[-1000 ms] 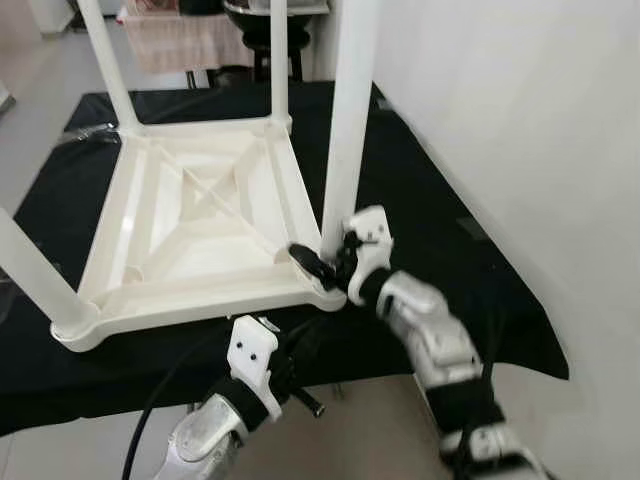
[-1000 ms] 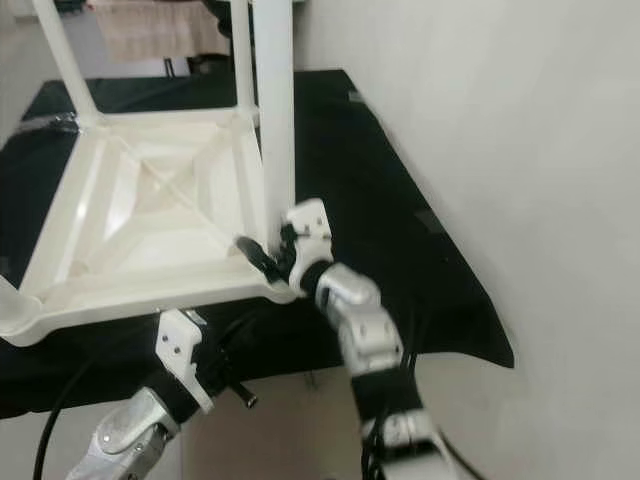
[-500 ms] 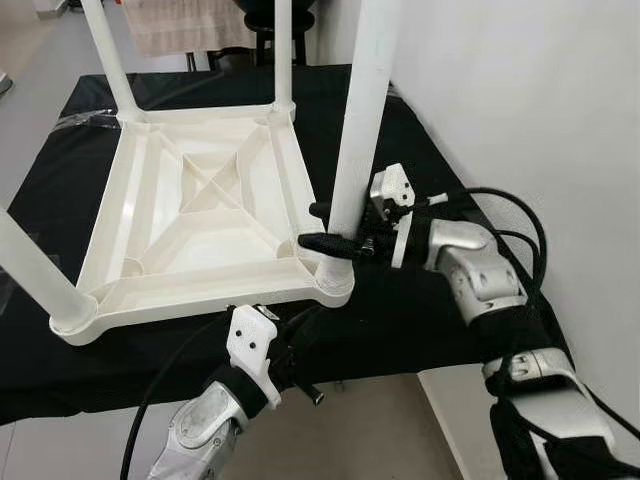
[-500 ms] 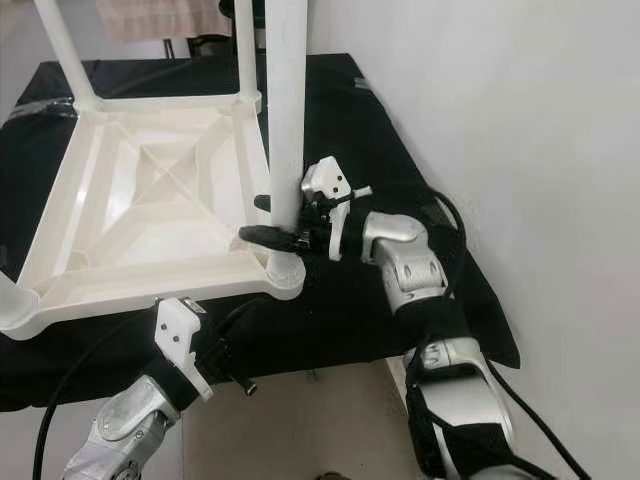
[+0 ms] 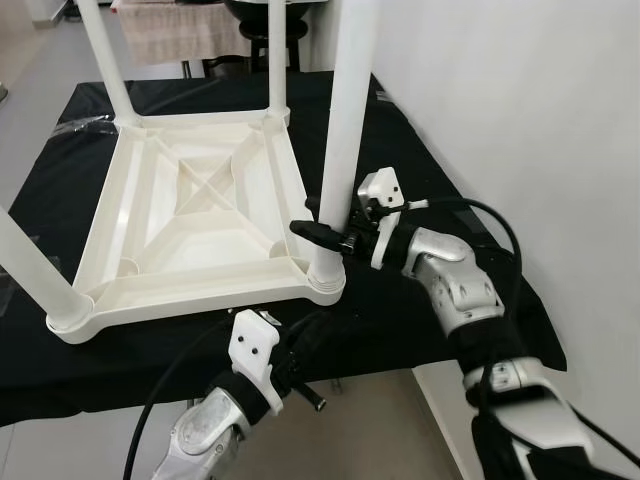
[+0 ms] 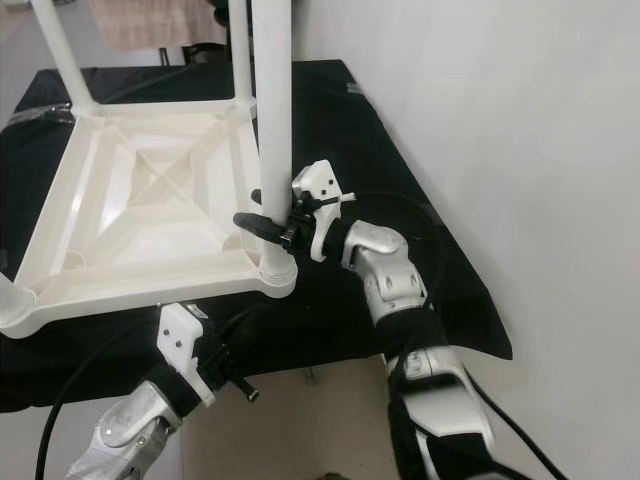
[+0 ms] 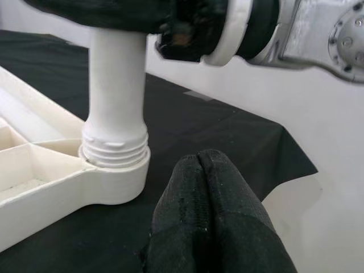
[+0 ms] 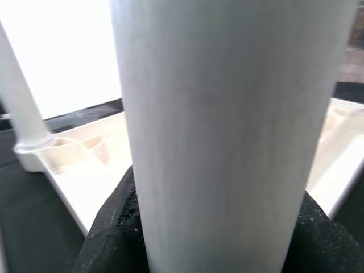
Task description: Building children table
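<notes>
Nearest, the left gripper (image 5: 318, 404) hung low in front of the near edge of the black cloth (image 5: 420, 190), its two fingers (image 7: 213, 222) pressed together on nothing, pointed up toward the near right corner socket (image 7: 116, 170). It looked parked there, idle, out of the working arm's way.

Just beyond it, the right gripper (image 5: 318, 220) reached in from the right and had its fingers clamped around the leg (image 5: 340, 150) a little above the socket, one finger on the near side, one behind. That low grip probably gave it the best purchase for twisting: the leg's threads (image 7: 115, 149) were showing at the collar, so in my judgement the leg was not screwed fully home.

The table (image 5: 190, 220) itself lay upside down on the cloth, left of the white wall: white plastic, a square top with raised ribs crossing in an X on its underside. Round legs stood up from all four corners, one at the near left (image 5: 30, 265) and two at the far side (image 5: 105, 60). Farther back, some furniture sat blurred.
</notes>
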### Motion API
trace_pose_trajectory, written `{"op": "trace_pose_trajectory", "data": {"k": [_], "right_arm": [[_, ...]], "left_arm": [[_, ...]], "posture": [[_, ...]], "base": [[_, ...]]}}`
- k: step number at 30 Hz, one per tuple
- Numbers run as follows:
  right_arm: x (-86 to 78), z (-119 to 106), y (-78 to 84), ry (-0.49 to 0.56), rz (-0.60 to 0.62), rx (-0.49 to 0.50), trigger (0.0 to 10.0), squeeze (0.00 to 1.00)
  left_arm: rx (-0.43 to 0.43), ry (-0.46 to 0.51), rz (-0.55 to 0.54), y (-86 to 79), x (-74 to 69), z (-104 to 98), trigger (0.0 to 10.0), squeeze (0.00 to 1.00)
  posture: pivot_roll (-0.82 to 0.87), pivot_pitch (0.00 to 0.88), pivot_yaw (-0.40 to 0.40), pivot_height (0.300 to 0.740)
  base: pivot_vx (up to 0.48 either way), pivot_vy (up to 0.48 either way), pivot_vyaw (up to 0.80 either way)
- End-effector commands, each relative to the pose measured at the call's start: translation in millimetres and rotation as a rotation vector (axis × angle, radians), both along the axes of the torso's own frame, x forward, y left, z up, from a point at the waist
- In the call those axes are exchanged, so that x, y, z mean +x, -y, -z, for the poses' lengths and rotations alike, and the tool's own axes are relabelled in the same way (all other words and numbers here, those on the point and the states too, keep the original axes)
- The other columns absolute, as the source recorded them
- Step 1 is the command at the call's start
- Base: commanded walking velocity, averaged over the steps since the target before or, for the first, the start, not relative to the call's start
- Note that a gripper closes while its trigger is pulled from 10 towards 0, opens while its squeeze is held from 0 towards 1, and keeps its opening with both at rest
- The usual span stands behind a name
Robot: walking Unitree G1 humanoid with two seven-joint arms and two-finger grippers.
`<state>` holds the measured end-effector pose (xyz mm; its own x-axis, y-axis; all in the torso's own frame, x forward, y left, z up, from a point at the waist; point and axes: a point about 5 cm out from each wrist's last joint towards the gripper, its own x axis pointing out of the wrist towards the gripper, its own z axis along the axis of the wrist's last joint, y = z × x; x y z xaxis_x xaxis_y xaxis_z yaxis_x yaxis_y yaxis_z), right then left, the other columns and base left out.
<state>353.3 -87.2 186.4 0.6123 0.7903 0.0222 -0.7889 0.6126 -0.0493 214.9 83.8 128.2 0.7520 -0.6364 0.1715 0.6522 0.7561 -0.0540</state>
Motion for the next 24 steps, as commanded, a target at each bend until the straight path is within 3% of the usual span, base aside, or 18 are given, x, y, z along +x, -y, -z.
{"op": "trace_pose_trajectory", "data": {"k": [1, 3, 5, 7, 10, 11, 15, 16, 23, 24], "right_arm": [[-17.0, 47.0, -9.9, -0.179, 0.23, -0.062, 0.0, 0.0], [-31.3, 55.6, -23.6, -0.222, 0.321, -0.043, 0.0, 0.0], [-32.8, 55.6, -26.4, -0.224, 0.318, -0.036, 0.0, 0.0], [-21.2, 40.1, -36.9, -0.141, 0.271, -0.073, 0.0, 0.0], [-16.7, 34.9, -37.5, -0.121, 0.28, -0.077, 0.0, 0.0], [-13.4, 31.1, -36.1, -0.114, 0.299, -0.075, 10.0, 0.0], [-14.1, 17.1, -36.0, -0.093, 0.284, -0.032, 10.0, 0.0], [-14.4, 12.7, -36.7, -0.081, 0.237, -0.016, 10.0, 1.0], [-11.8, -15.2, -33.2, 0.014, 0.043, 0.035, 10.0, 1.0], [-10.2, -26.3, -30.2, 0.05, -0.08, 0.035, 10.0, 0.0]], "left_arm": [[0.0, -0.01, 0.0, -1.2, -0.6, 1.7, 10.0, 0.0], [0.001, -0.01, 0.001, -1.8, -0.3, 1.5, 10.0, 0.0], [0.002, -0.01, 0.001, -1.8, -0.3, 1.6, 10.0, 0.0], [0.004, -0.012, 0.004, -1.7, 0.5, 1.9, 10.0, 0.0], [0.005, -0.011, 0.004, -1.6, 0.5, 1.9, 10.0, 0.0], [0.005, -0.01, 0.002, -1.4, 0.3, 1.8, 10.0, 0.0], [0.005, -0.007, -0.004, -1.0, -0.2, 1.5, 10.0, 0.0], [0.004, -0.008, -0.004, -0.9, -0.1, 1.5, 10.0, 0.0], [0.001, -0.01, 0.001, -0.2, 0.0, 1.7, 10.0, 0.0], [0.0, -0.01, 0.002, -0.4, 0.4, 2.1, 10.0, 0.0]], "posture": [[0.05, 0.11, -0.055, 0.74], [0.05, 0.11, -0.055, 0.74], [0.05, 0.11, -0.055, 0.74], [0.05, 0.103, -0.051, 0.74], [0.05, 0.103, -0.051, 0.74], [0.06, 0.103, -0.059, 0.74], [0.06, 0.104, -0.06, 0.74], [0.06, 0.103, -0.06, 0.74], [0.05, 0.1, -0.059, 0.74], [0.06, 0.1, -0.063, 0.74]], "base": [[0.0, 0.0, 0.0], [0.0, 0.0, 0.0], [0.0, 0.0, 0.0], [0.0, 0.0, 0.0], [0.0, 0.0, 0.0], [0.0, 0.0, 0.0], [0.0, 0.0, 0.0], [0.0, 0.0, 0.0], [0.0, 0.0, 0.0], [0.0, 0.0, 0.0]]}}
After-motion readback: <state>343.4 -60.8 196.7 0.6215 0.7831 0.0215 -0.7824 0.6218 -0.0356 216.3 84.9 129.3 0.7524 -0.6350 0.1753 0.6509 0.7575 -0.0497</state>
